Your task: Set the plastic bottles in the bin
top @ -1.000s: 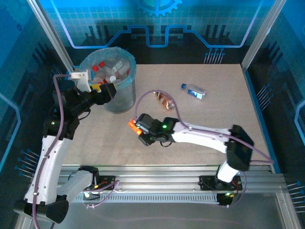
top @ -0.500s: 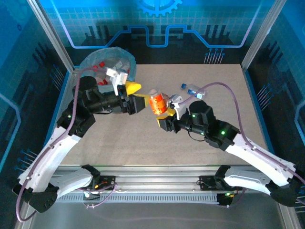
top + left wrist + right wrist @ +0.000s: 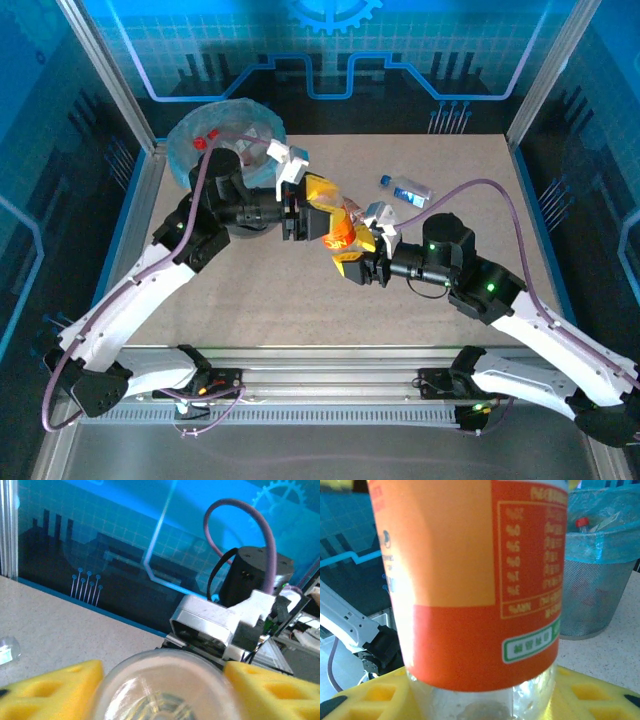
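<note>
Starting at the upper left of the top frame, we find the bin (image 3: 188, 152), its blue bag holding several bottles already, with the left arm stretched in front of it toward the middle of the desk (image 3: 250, 290).

Just right of the bin, the left fingers (image 3: 318, 190) reach the upper end of the orange-labelled bottle (image 3: 340, 234), which hangs above the desk at centre frame. On the left wrist view, a clear rounded end fills the space between the yellow fingers (image 3: 55, 690). We see no gap there, but we cannot tell whether they are pressing yet.

Right of that, the right fingers (image 3: 350, 260) clamp the bottle's lower part. The right wrist view shows the bottle (image 3: 470, 605) seated between them.

Further right, a blue-labelled bottle (image 3: 405, 190) lies on the desk.

We judge this to be a handover. If the right fingers let go before the left ones truly bite, the bottle falls and rolls. A hold on the slick end alone could also slip on the swing to the bin.
</note>
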You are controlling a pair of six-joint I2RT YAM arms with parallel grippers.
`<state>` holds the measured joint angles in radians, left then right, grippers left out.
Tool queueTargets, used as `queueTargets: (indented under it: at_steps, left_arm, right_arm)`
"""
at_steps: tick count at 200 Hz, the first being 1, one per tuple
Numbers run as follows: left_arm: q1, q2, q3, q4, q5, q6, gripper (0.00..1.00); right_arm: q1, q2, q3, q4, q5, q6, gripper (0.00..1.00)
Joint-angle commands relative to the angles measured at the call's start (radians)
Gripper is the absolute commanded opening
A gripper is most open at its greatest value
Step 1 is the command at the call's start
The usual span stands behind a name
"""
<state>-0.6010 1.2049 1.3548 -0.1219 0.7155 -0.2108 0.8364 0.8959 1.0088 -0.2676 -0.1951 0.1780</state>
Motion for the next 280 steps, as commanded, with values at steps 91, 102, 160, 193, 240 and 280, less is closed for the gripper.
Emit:
queueTargets:
  at_steps: [91, 102, 160, 193, 240, 280]
  left_arm:
    - [-0.004, -0.045, 0.047, 0.052, -0.172, 0.016, 0.28]
    - [-0.004, -0.054, 0.053, 0.05, -0.238, 0.016, 0.26]
    - [0.042, -0.077, 0.14, -0.042, -0.695, 0.08, 0.02]
    - [0.203, -0.056, 0.232, -0.133, -0.852, 0.004, 0.02]
    - [0.498, 0.023, 0.298, -0.175, -0.852, -0.141, 0.0]
    - [0.602, 0.128, 0.31, -0.221, -0.824, -0.224, 0.0]
  right_arm:
    - [-0.01, -0.009, -0.002, 0.043, 0.117, 0.03, 0.9]
    - [-0.01, -0.02, -0.003, 0.027, 0.178, 0.042, 0.94]
    - [-0.018, -0.126, -0.026, -0.059, 0.329, 0.025, 0.97]
    - [-0.025, -0.155, -0.023, -0.089, 0.347, 0.035, 0.97]
    - [-0.027, -0.166, -0.027, -0.085, 0.35, 0.061, 0.96]
    - [-0.025, -0.154, -0.017, -0.102, 0.346, 0.063, 0.95]
